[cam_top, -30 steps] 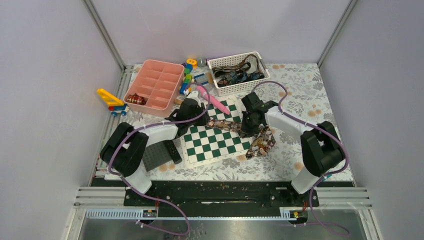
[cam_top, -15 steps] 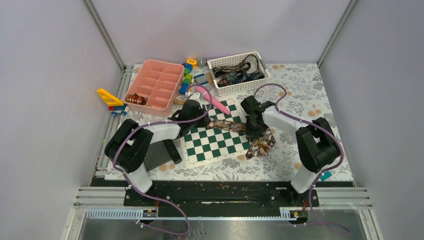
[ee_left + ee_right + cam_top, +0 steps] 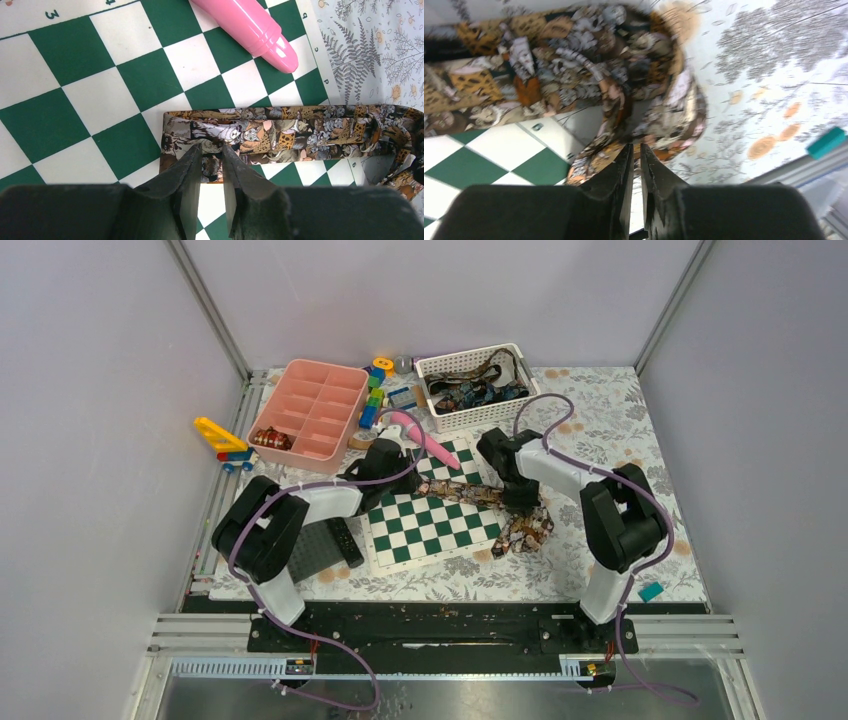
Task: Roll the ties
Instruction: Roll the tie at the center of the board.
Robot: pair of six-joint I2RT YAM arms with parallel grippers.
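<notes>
One tie (image 3: 470, 493), in a brown, tan and black animal print, lies across the chessboard (image 3: 430, 525). Its wide end is bunched up off the board's right edge. My left gripper (image 3: 412, 480) is at the tie's narrow left end. In the left wrist view the narrow end (image 3: 300, 132) is folded flat, and the left gripper's slightly parted tips are on top of it. My right gripper (image 3: 522, 502) is on the bunched wide part. In the blurred right wrist view the right gripper (image 3: 636, 147) is nearly closed, with the tie's fabric (image 3: 589, 75) at its tips.
A white basket (image 3: 490, 412) at the back holds more ties. A pink compartment tray (image 3: 325, 365) stands at the back left, with toy blocks (image 3: 375, 400) beside it. A pink marker (image 3: 425, 440) lies on the board's far edge. A black remote (image 3: 347, 540) lies left of the board. A teal block (image 3: 650, 590) lies at the near right.
My right gripper has moved a little right along the tie, and its arm has swung. The tie's wide end has bunched into a curl. The left gripper has stayed put.
</notes>
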